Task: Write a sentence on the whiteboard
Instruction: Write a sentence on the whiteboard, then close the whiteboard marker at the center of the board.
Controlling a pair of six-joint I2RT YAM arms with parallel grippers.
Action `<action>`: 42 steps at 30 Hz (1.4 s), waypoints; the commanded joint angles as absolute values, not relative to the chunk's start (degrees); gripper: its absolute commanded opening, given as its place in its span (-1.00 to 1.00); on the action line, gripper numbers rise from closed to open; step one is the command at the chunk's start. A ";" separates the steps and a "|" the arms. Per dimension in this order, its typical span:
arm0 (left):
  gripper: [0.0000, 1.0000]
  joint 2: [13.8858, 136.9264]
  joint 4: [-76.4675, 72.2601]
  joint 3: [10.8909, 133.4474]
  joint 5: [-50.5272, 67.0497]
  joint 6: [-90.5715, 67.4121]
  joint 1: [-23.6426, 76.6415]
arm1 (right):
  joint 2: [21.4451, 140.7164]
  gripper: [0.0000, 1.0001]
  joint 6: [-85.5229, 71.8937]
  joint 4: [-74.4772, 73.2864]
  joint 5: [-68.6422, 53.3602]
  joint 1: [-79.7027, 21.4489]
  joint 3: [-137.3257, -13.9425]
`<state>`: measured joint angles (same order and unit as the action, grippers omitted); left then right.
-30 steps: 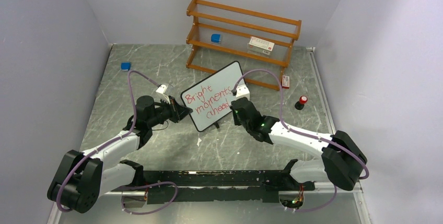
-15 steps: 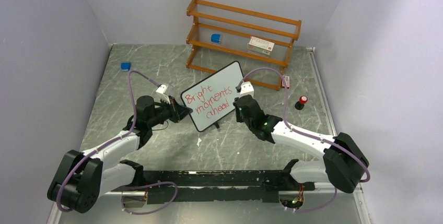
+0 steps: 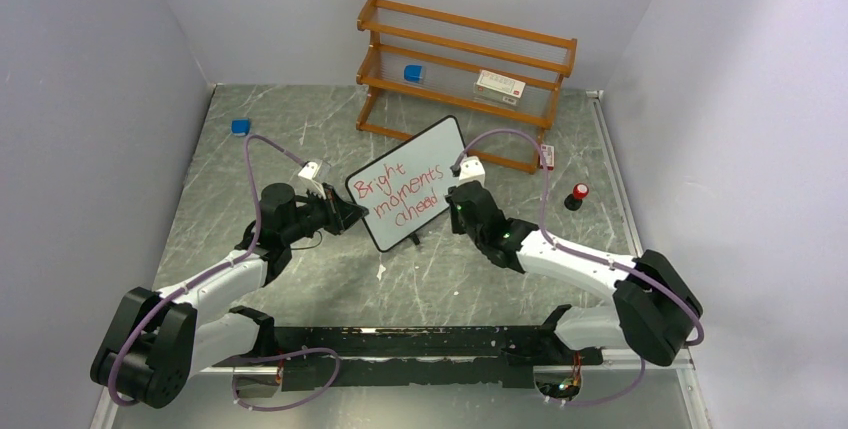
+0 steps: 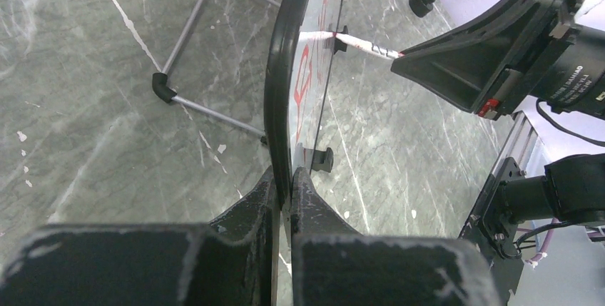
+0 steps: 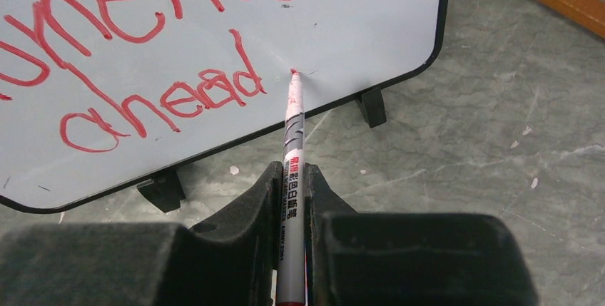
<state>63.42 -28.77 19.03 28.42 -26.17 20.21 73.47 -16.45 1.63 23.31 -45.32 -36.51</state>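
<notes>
My right claw (image 5: 291,169) has nudged rightward, clenched on the marker (image 5: 292,128), whose tip points straight at the whiteboard (image 5: 371,21), touching just past "ahead". My left claw (image 4: 284,176) pinches its edge, upright on the table (image 3: 300,119).

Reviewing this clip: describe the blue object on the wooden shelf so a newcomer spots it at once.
Find the wooden shelf at the back of the table, behind the whiteboard. The small blue object sits towards the left end of one tier. A white box with red print shares that tier further right; the other blue object lies on the table, far left.
</notes>
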 commanded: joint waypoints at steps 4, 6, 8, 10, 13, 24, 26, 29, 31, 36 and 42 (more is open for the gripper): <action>-0.75 62.62 -24.78 19.58 24.74 -24.78 19.60 | 66.14 -1.00 -17.28 0.18 24.07 -44.83 -36.55; -0.61 61.85 -24.41 19.59 24.44 -25.04 19.61 | 63.91 -1.00 -17.39 -2.25 24.21 -44.93 -36.29; -0.44 61.04 -23.99 19.72 24.26 -25.41 19.60 | 61.75 -1.00 -17.63 -3.28 24.05 -45.02 -35.86; -0.29 59.99 -23.46 19.96 24.21 -25.76 19.67 | 59.54 -1.00 -17.71 -3.47 23.95 -44.91 -35.21; -0.08 58.26 -22.12 20.51 24.20 -26.25 19.64 | 56.75 -1.00 -17.69 -2.81 23.91 -44.86 -34.02; 0.25 47.42 2.05 32.04 14.64 -23.12 19.60 | 47.83 -1.00 -17.41 -0.29 23.33 -44.90 -30.51; 0.33 46.19 7.77 35.39 11.24 -21.80 19.60 | 46.63 -1.00 -17.59 -0.26 23.45 -44.91 -30.09; 0.48 45.70 16.40 40.39 6.05 -19.21 19.45 | 44.72 -1.00 -17.83 -0.26 23.76 -44.95 -29.37; 0.54 46.80 21.77 43.31 2.80 -16.86 19.15 | 43.24 -1.00 -18.06 0.48 23.73 -44.87 -28.55; 0.58 50.35 29.65 47.48 -2.75 -13.67 16.71 | 40.55 -1.00 -18.38 1.16 23.69 -44.91 -27.69; 0.52 57.90 32.09 51.42 -0.55 -12.56 11.88 | 37.53 -1.00 -18.70 0.65 23.91 -44.90 -27.34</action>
<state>53.63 26.76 47.11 0.40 -14.92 14.33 39.70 -17.85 -0.34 23.33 -45.28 -27.97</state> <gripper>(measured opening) 0.772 0.158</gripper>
